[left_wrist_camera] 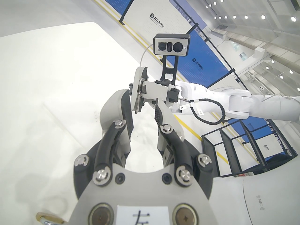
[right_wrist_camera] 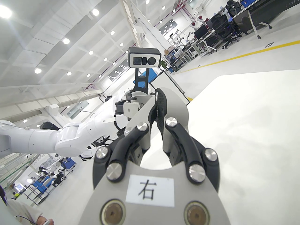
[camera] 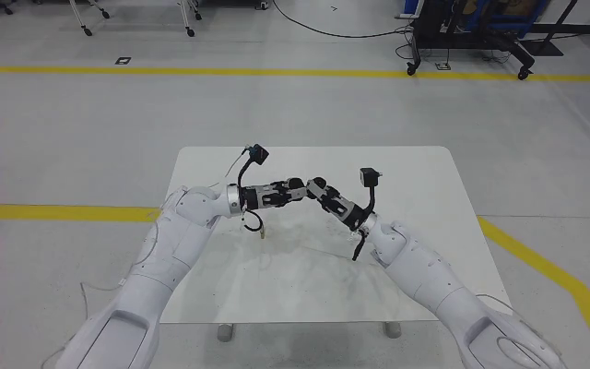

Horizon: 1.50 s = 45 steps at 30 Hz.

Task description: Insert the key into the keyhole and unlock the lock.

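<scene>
The silver key (left_wrist_camera: pixel 140 85) is gripped tight in the right end effector (right_wrist_camera: pixel 155 101). The small brass lock (left_wrist_camera: pixel 44 217) lies on the bench (left_wrist_camera: pixel 46 71), below the left end effector (left_wrist_camera: pixel 143 104).

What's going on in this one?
Both arms meet in mid-air above the white table. The right gripper is shut on a small metal piece, apparently the key. The left gripper is open, its fingers close around that tip. The brass lock sits apart by the left arm, with the key not yet inserted.
</scene>
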Each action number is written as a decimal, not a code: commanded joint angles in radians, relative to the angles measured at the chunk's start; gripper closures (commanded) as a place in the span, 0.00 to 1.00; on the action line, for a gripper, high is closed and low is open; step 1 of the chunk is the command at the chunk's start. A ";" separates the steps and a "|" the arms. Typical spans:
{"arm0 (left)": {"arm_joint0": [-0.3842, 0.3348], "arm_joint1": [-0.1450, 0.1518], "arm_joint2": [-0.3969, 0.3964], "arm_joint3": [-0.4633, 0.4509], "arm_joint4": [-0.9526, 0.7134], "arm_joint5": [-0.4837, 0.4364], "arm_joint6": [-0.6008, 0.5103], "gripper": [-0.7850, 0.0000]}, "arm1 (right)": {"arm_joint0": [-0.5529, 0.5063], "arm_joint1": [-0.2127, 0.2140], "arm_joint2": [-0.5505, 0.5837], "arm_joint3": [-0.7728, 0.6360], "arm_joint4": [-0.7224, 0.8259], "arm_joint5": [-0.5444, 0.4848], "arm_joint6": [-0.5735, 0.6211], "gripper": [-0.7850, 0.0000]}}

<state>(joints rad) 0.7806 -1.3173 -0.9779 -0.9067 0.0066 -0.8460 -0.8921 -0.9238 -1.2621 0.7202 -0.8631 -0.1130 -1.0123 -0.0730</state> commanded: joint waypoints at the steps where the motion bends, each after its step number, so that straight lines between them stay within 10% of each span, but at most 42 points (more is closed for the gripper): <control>1: -0.004 0.000 0.004 0.004 0.001 0.001 0.002 1.00 | -0.001 -0.001 0.001 -0.001 -0.004 0.000 0.000 1.00; 22: 0.001 0.020 -0.011 0.002 -0.017 0.001 0.042 1.00 | -0.011 -0.001 0.005 -0.018 0.026 0.000 0.083 1.00; 24: 0.002 0.021 -0.011 0.001 -0.011 0.004 0.048 1.00 | -0.011 -0.002 0.007 -0.011 0.028 0.000 0.088 0.00; 45: 0.001 0.037 0.004 -0.012 -0.072 0.018 -0.044 1.00 | -0.012 -0.002 0.007 -0.021 0.022 0.006 0.167 0.00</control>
<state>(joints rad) 0.7848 -1.2812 -0.9765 -0.9223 -0.0611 -0.8287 -0.9215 -0.9364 -1.2679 0.7286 -0.8772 -0.0748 -1.0055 0.0447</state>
